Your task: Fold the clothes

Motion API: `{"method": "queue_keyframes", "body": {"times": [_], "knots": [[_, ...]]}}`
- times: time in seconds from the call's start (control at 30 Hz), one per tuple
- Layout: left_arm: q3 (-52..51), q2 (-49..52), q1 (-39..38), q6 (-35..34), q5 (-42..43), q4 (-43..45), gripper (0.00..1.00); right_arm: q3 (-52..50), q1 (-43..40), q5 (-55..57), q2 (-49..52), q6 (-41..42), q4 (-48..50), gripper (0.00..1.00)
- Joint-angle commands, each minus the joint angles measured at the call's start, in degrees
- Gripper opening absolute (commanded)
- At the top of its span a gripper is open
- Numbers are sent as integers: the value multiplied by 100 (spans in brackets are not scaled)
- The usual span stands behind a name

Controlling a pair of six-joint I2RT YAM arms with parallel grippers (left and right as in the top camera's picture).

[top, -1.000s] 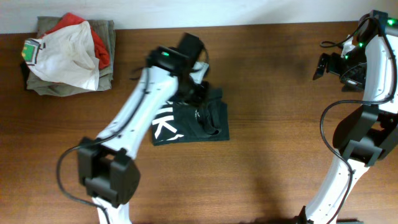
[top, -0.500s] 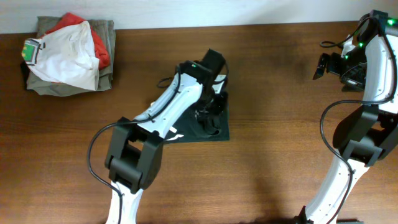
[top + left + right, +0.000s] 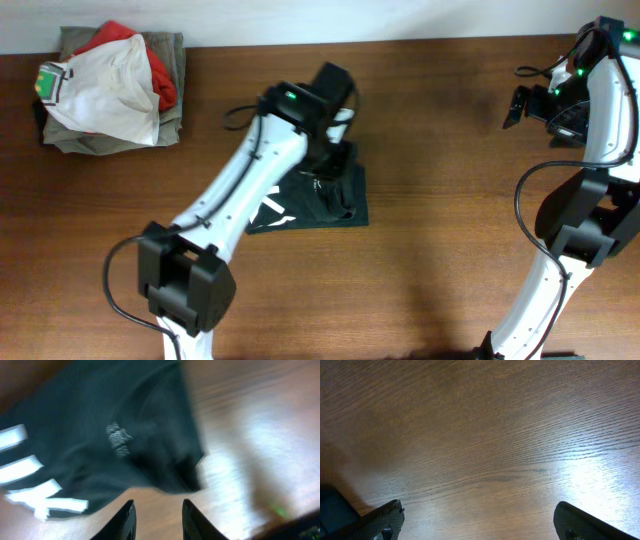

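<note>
Black shirt (image 3: pixel 338 200) lies folded at table (image 3: pixel 450 240) centre. White lettering (image 3: pixel 270 212) is half-hidden by the left arm (image 3: pixel 250 185), unreadable. Left gripper (image 3: pixel 157 520): narrow gap, empty, over the shirt's edge. Right gripper (image 3: pixel 480 522): wide, empty, at 2 o'clock.

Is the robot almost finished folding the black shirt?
Nearly, it looks. Done: the black shirt lies folded into a small rectangle, white letters showing. In hand: nothing; the left pincer hovers open at the shirt's edge, and the right pincer is open over the table. Left: maybe smoothing a rumpled spot and moving it to the pile of folded clothes, though that's a guess.
</note>
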Motion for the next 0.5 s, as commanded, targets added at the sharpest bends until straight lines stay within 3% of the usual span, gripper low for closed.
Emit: {"method": "queue_keyframes", "body": {"times": [0.0,0.27,0.47], "knots": [[-660,177,107,-282,284,149,30,70,15,50,-76,44,-15,99],[-2315,361,-133,-678,1397,2723,28,70,15,50,-76,42,-15,99],[-2315,549,-953,-546,1386,3139,26,70,15,50,-76,42,-15,99]]}}
